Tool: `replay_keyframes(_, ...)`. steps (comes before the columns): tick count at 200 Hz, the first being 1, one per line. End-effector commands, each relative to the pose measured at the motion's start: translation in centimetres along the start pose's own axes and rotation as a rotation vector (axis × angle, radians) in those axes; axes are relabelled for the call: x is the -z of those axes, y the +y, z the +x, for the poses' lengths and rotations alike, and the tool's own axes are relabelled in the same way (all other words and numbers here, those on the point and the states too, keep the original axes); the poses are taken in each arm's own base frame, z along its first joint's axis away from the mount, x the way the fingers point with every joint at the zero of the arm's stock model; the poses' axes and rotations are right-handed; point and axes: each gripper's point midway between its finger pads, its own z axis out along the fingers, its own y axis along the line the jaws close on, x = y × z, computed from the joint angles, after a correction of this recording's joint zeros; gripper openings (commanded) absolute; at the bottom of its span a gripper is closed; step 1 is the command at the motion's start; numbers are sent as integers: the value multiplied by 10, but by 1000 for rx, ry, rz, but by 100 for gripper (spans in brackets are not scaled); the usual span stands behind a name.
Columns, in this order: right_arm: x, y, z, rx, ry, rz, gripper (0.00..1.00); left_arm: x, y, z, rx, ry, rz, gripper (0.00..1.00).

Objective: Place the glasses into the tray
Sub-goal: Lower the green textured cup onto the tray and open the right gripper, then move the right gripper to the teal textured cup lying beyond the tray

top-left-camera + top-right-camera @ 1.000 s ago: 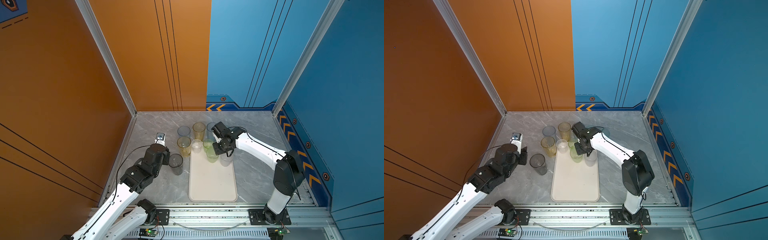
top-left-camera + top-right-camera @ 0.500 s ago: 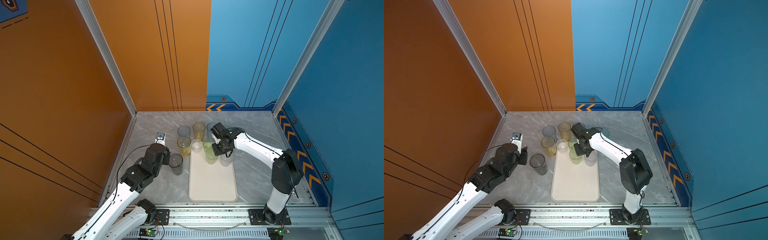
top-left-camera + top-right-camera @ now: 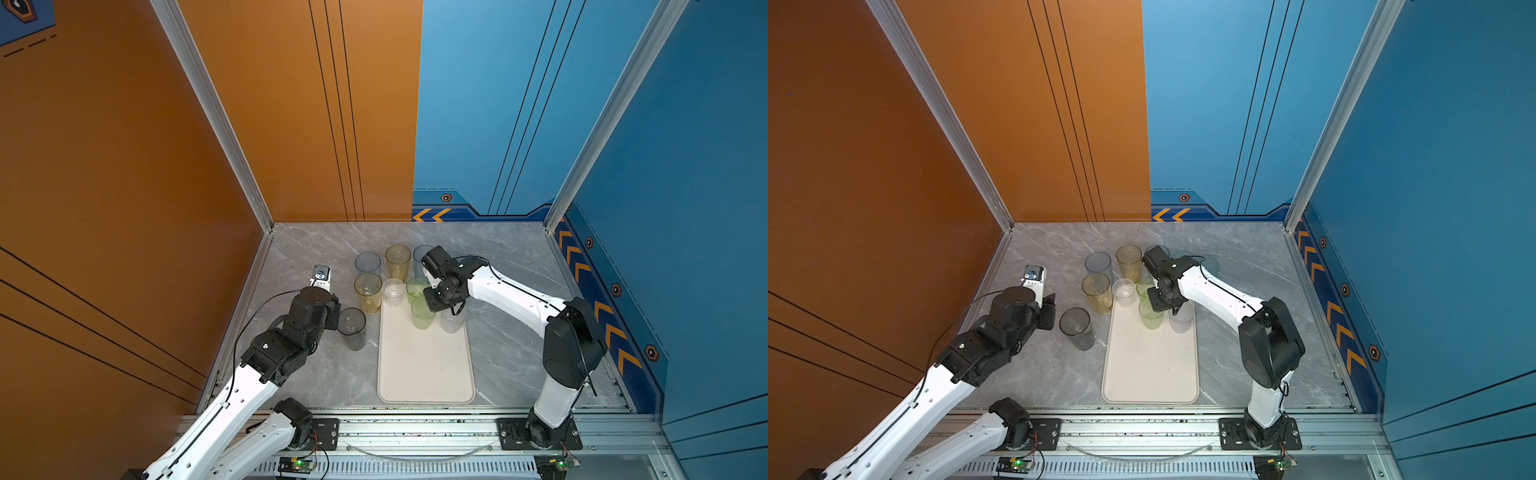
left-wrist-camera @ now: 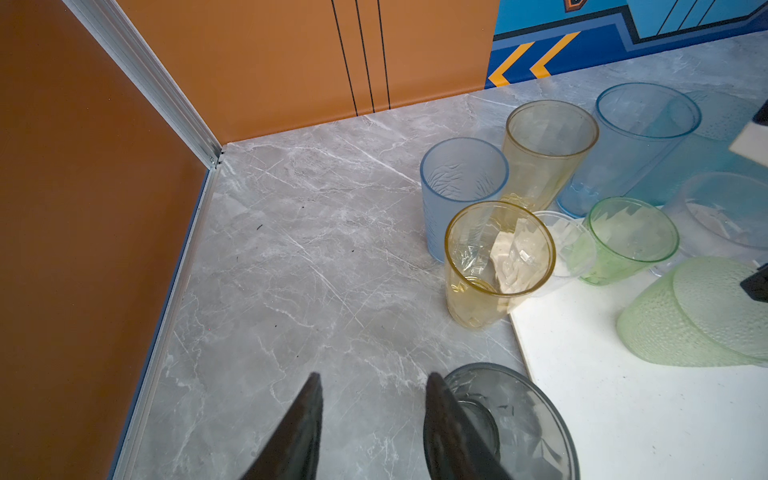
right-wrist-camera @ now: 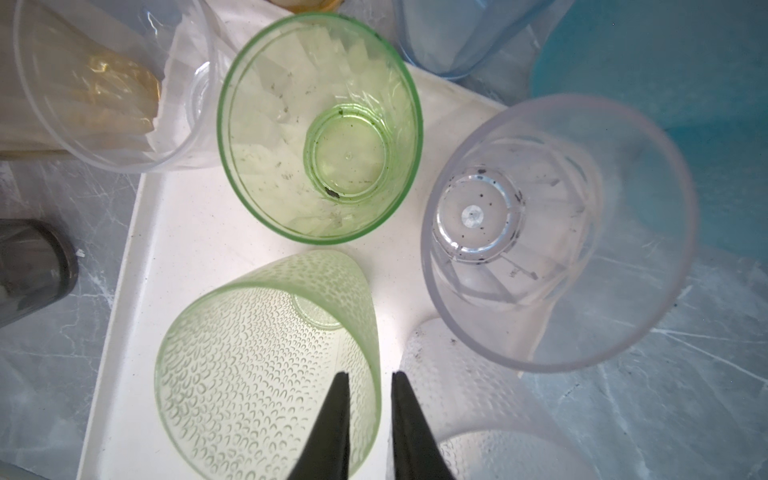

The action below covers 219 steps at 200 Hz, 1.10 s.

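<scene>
On the tray (image 5: 187,216) stands a dimpled green tumbler (image 5: 257,365) — the right gripper (image 5: 370,376) straddles its rim, jaws slightly parted, seemingly not pinching. A smooth green tumbler (image 5: 320,124) shares the tray.

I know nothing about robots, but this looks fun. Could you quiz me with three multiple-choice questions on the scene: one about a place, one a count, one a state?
1. Where is the smoky grey glass relative to the tray?
A) on it
B) on the table, left of it
C) against the back wall

2. How many yellow glasses are there?
A) four
B) one
C) two

3. The left gripper is:
A) open, holding nothing
B) shut on the grey glass
C) shut on the tray's rim

Answers:
1 B: it stands beside the tray's left rim.
2 C: one stands behind the other.
3 A: bare table shows between its jaws.
</scene>
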Motion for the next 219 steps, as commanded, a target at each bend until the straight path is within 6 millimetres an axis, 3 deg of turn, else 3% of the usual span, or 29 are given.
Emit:
replay_keyframes(1, 16, 1, -5, 10, -44, -14, 20, 1, 2, -9, 16, -23, 2, 42)
replay_keyframes(53, 45, 1, -13, 9, -124, -25, 23, -2, 1, -7, 11, -10, -4, 42)
replay_keyframes(92, 66, -12, -20, -13, -193, 8, 28, -5, 0, -5, 6, 3, -5, 42)
replay_keyframes(165, 83, -84, -32, -166, -245, 97, 30, -11, -1, -2, 0, 26, -14, 42)
replay_keyframes(219, 85, -133, -29, -259, -246, 174, 30, -20, 1, -5, 23, 49, -10, 41)
